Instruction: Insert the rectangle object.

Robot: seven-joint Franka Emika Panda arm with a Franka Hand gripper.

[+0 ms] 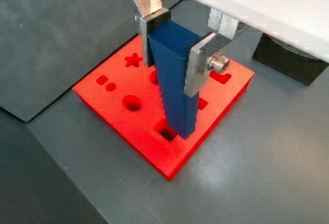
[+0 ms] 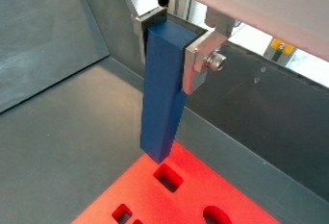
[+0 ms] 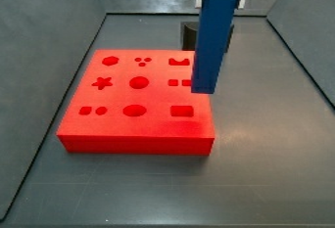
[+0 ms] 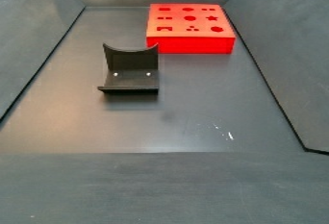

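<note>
The rectangle object, a long blue bar (image 1: pixel 174 84), hangs upright in my gripper (image 1: pixel 178 43), which is shut on its upper end; both wrist views show this (image 2: pixel 176 40). The bar (image 2: pixel 161 93) hangs above the flat red block (image 1: pixel 122 98), not touching it. Its lower end is close to a rectangular hole (image 2: pixel 168 178) near the block's edge. In a side view the bar (image 3: pixel 216 36) comes down from the top edge, with its lower end over the red block (image 3: pixel 137 124); the gripper's fingertips show at the top edge there. The red block also shows in a side view (image 4: pixel 190 26) with a bit of the bar at the top edge, without the gripper.
The dark fixture (image 4: pixel 129 69) with a curved top edge stands on the grey floor a little away from the red block; it also shows behind the bar (image 3: pixel 191 31). Grey walls (image 4: pixel 38 64) enclose the floor on all sides.
</note>
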